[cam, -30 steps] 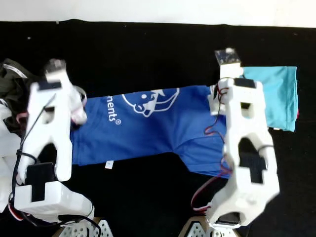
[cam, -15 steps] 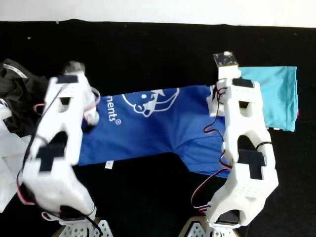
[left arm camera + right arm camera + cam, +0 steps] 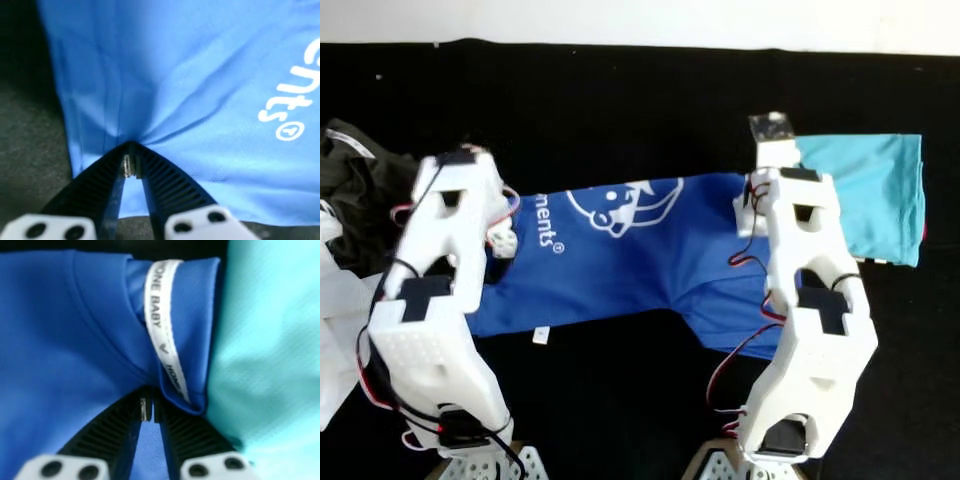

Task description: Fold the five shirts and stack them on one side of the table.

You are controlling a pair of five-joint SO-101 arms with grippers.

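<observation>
Both arms rise from their bases at the table's near edge and stretch away over the black table (image 3: pixel 620 90), bent down at the wrist. The left arm (image 3: pixel 435 290) leans in over the left end of the blue shirt (image 3: pixel 620 260). Its left gripper (image 3: pixel 131 152) is clenched on a pinch of that blue fabric just inside the shirt's edge, and creases fan out from the fingertips. The right arm (image 3: pixel 810 300) lies over the shirt's right end, where the right gripper (image 3: pixel 149 400) is clamped on the blue collar beside its white neck tape (image 3: pixel 162 325). Between the 2 claws the blue shirt lies spread across the table, print up. A folded teal shirt (image 3: pixel 870 195) sits touching the collar end on the right. At the left edge lies white cloth (image 3: pixel 335 330), and beyond it a dark heap (image 3: pixel 350 190), probably more shirts
</observation>
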